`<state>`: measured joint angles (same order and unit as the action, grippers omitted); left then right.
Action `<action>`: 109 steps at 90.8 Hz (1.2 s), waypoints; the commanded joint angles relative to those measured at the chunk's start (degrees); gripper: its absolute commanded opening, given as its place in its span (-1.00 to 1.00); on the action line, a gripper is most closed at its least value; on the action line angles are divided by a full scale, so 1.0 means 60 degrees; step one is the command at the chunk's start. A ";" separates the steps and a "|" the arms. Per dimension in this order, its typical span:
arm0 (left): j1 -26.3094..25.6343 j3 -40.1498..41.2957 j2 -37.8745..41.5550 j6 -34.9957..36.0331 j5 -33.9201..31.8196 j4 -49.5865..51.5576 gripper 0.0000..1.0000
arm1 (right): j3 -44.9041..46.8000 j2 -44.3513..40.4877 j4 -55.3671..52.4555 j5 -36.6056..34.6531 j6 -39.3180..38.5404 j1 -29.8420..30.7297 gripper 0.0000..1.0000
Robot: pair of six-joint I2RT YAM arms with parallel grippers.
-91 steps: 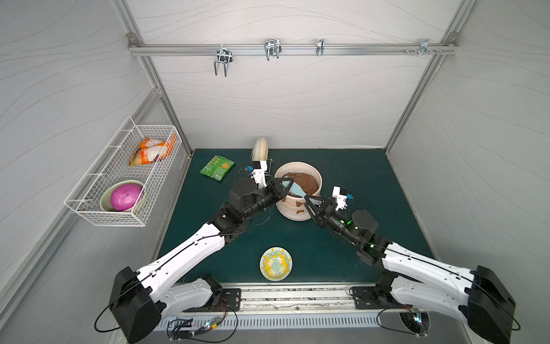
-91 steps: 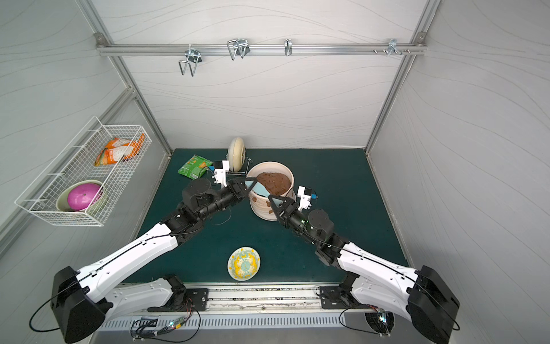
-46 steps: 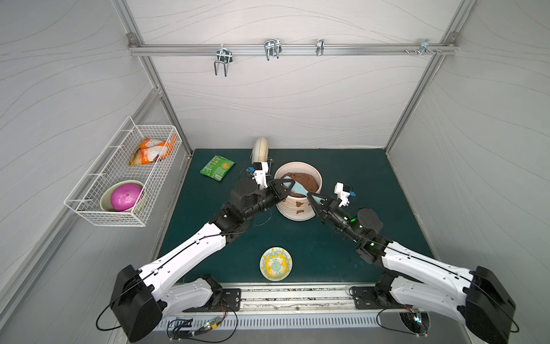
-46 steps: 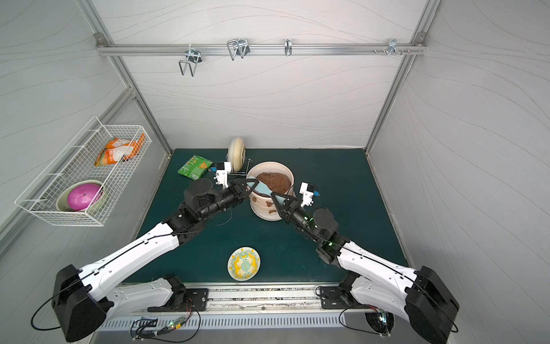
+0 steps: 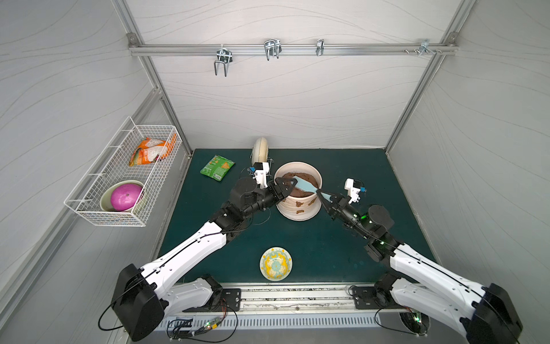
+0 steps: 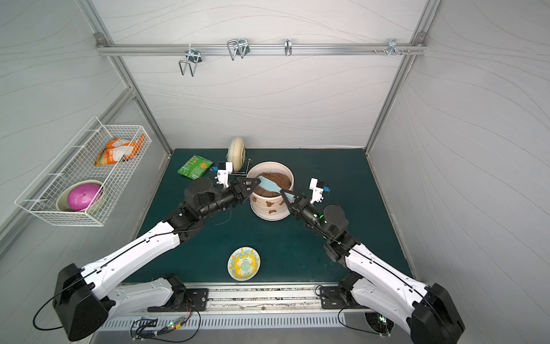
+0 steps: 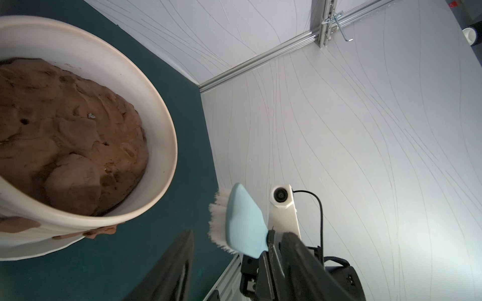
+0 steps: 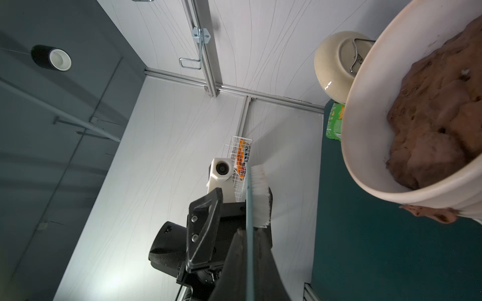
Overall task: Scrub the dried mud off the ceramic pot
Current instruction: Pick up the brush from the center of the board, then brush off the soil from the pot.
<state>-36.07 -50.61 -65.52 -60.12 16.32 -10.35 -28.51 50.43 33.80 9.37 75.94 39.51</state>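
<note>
Both wrist views chop the ceramic pot (image 7: 150,109) off at the frame edge, and the brush (image 8: 259,198) handle's end is hidden inside the pinched right tool (image 8: 249,230).

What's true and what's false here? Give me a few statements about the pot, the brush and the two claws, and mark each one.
1. The right gripper is shut on the light blue brush. True.
2. The left gripper is clamped on the brush too. False: its jaws stand open.
3. The ceramic pot is empty. False: a brown soil mass fills it.
4. The pot's outer wall carries dried mud patches. True.
5. The pink ball lies on the green mat. False: it sits in a cream bowl inside the wire basket on the side wall.
</note>
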 commanded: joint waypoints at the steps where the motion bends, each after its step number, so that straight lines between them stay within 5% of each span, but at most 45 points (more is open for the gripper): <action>1: 0.0171 -0.0746 0.0054 0.0686 0.0367 0.0712 0.30 | -0.1022 -0.0415 -0.1942 0.1343 -0.2270 -0.0382 -1.00; 21: 0.0469 -0.2369 -0.0235 0.2752 -0.0702 0.4969 0.47 | -0.2905 -0.0700 -0.5939 0.2554 -0.6463 -0.1013 -1.00; 42: 0.0666 -0.4157 -0.1531 0.2903 -0.2766 0.8240 0.58 | -0.4221 -0.0118 -0.8729 0.3595 -0.9721 -0.1366 -1.00; 67: 0.0475 -0.5914 -0.3548 0.2384 -0.3591 0.9528 0.53 | -0.4584 0.0447 -0.9553 0.3306 -1.1275 -0.1322 -1.00; 109: 0.0102 -0.7714 -0.5869 0.1261 -0.3774 1.0692 -0.03 | -0.4453 0.1555 -0.8863 0.1026 -1.2918 -0.0013 -1.00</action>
<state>-35.05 -93.84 -99.29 -50.24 -5.82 51.72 -54.59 58.30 -21.43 19.46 1.76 38.83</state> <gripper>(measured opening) 0.513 0.085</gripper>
